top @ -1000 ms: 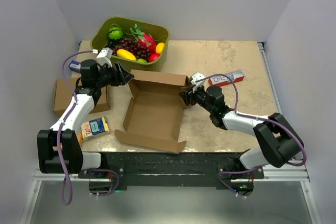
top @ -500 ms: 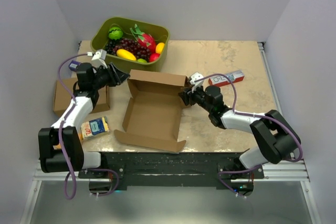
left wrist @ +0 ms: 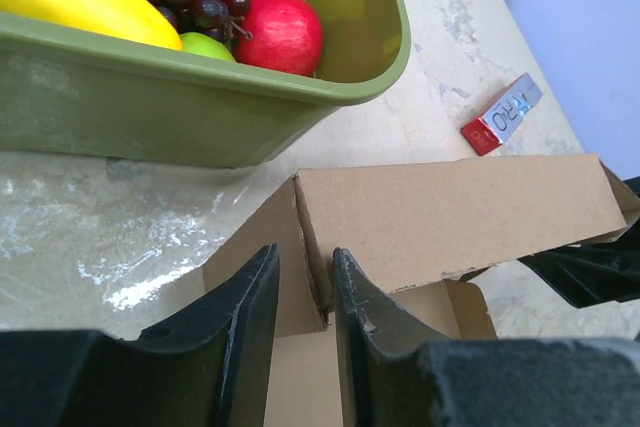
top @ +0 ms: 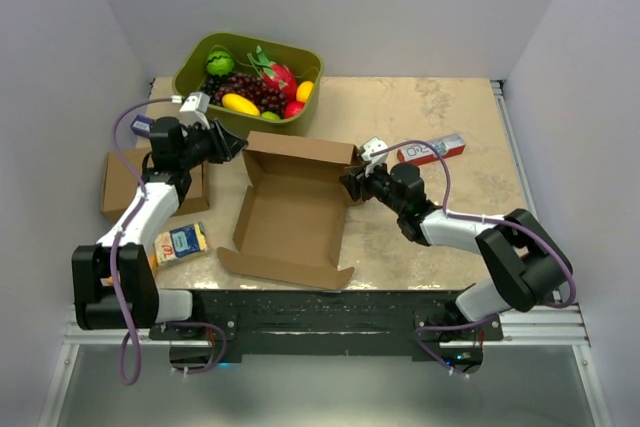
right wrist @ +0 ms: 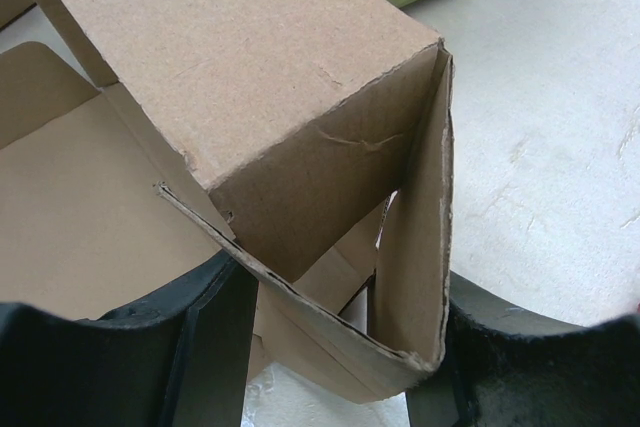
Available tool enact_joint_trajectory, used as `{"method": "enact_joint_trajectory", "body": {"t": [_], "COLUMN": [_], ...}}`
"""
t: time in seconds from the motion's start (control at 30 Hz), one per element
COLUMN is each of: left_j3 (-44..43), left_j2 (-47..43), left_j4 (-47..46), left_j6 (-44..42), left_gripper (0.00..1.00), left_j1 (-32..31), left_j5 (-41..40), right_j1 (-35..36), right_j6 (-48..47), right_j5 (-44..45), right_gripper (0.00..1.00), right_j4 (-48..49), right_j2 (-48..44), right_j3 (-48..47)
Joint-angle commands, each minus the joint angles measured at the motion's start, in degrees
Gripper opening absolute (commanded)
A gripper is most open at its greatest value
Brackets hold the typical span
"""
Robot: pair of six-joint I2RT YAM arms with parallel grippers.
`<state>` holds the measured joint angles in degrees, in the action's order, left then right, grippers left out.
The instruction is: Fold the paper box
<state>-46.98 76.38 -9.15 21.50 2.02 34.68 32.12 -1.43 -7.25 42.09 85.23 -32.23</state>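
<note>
- Fingers of the left arm [left wrist: 262, 292] straddle the far left corner of the paper box [top: 290, 217], one on each side of the upright cardboard edge. The gap between them is narrow. I cannot tell whether they press the cardboard or only flank it.
- Fingers of the right arm [right wrist: 215, 317] are clamped on the far right corner of the paper box. A bent side flap curls in a loop between them and touches both inner faces.
- Between the two arms, the paper box lies open on the tabletop [top: 440, 107] with its base flat and its inside facing up.
- Its far wall stands upright and spans from one set of fingers to the other.
- Its left side panel leans outward, and the near flap lies flat toward the arm bases.
- Just beyond the far left corner sits a green tub [top: 192, 75] holding grapes [top: 250, 89], a yellow fruit [top: 240, 103] and a red apple [left wrist: 285, 35].
- A second cardboard box [top: 120, 187] lies flat at the left edge, partly under the left arm.
- Near it, toward the arm bases, lies a small yellow and blue packet [top: 182, 243].
- A red and white carton [top: 432, 151] lies on the tabletop to the right of the paper box, just beyond the right arm.
</note>
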Motion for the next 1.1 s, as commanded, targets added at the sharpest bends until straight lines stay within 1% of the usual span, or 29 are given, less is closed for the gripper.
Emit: {"method": "enact_joint_trajectory", "body": {"t": [0.0,0.07,0.27,0.3,0.37,0.47,0.5,0.63,0.73,0.77,0.87,1.0,1.07], "left_j3": [0.14,0.4,1.28,1.54,1.98,2.25,2.16,1.46,1.1,1.19,1.02,1.19,1.28], "left_j2": [1.49,1.58,3.34,3.51,3.6,4.04,4.65,5.36,5.1,5.01,5.18,4.48,4.31], "left_j4": [12.48,13.01,14.24,14.33,14.95,15.82,16.17,18.28,19.25,19.25,19.43,19.26,19.25], "left_j6": [-7.26,-7.7,-8.4,-8.49,-8.84,-9.28,-9.45,-10.86,-11.82,-11.83,-12.0,-12.0,-12.0], "left_gripper": [0.27,0.24,0.08,0.07,0.03,0.0,0.0,0.0,0.0,0.0,0.0,0.0,0.0], "left_j1": [-1.14,-1.14,-1.49,-2.97,-3.16,-3.43,-3.69,-4.66,-5.8,-5.89,-6.15,-6.59,-6.85], "left_j5": [-9.18,-9.54,-8.13,-8.22,-8.4,-9.19,-9.8,-11.99,-14.63,-14.81,-14.46,-13.76,-13.41], "right_j1": [-0.04,0.05,0.05,-0.04,-0.04,-0.04,-0.04,-0.04,-0.04,-0.04,-0.04,0.92,1.54], "right_j6": [-0.77,-0.68,-0.5,-0.24,0.37,0.99,3.08,6.43,9.77,11.52,14.34,15.84,16.02], "right_j5": [0.21,0.56,0.91,1.18,1.71,3.29,4.25,5.04,6.27,6.54,7.07,10.84,15.04], "right_gripper": [0.43,0.43,0.44,0.44,0.44,0.43,0.43,0.41,0.36,0.33,0.29,0.29,0.3], "right_j4": [0.98,0.72,0.19,0.1,0.19,0.19,0.19,2.11,4.48,5.19,7.92,11.17,11.96], "right_j2": [0.99,0.81,0.29,0.29,0.02,-0.24,-0.24,-0.85,-0.68,-0.51,0.63,2.57,3.79], "right_j3": [-1.17,-1.17,-1.35,-1.35,-1.26,-1.52,-1.61,-1.35,-1.08,-1.08,-1.08,-1.17,-1.26]}}
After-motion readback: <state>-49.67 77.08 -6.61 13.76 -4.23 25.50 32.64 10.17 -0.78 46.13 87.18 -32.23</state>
